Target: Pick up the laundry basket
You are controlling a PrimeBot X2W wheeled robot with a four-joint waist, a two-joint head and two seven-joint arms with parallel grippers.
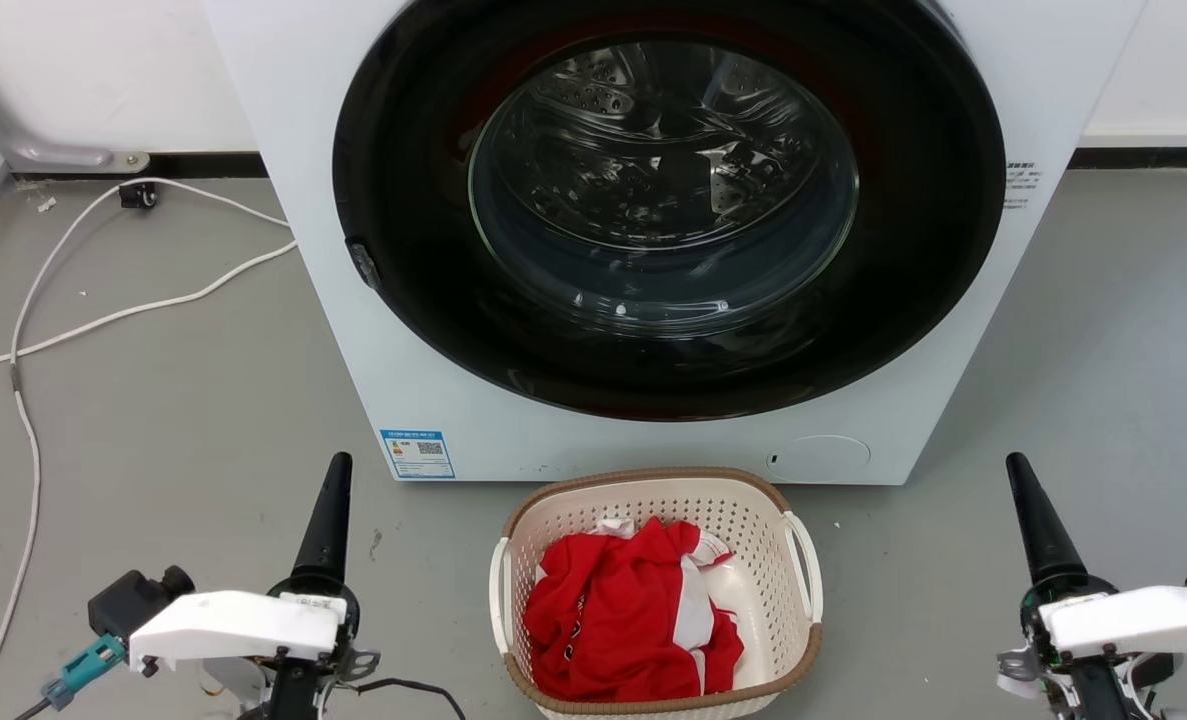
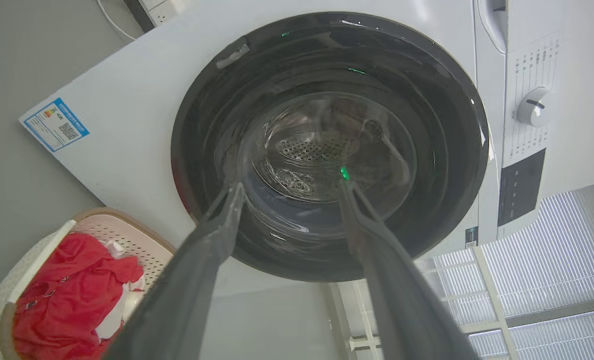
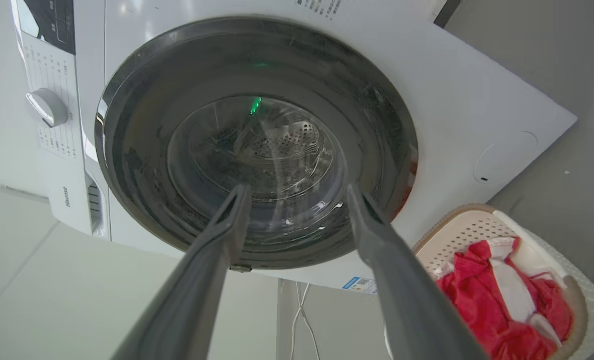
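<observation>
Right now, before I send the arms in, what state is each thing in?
washer door: shut.
laundry basket: standing upright, not gripped.
red garment: crumpled inside the laundry basket.
left gripper: open, empty.
right gripper: open, empty.

Bright, even indoor light leaves only faint, soft shadows on the smooth grey floor (image 1: pixel 203 420). White glints and a green speck (image 2: pixel 345 173) sit on the round dark glass door (image 1: pixel 663 200) of the white washing machine (image 1: pixel 293 120). Wrist views bow straight edges; the near long dark fingers (image 2: pixel 191 280) look blurred.
</observation>
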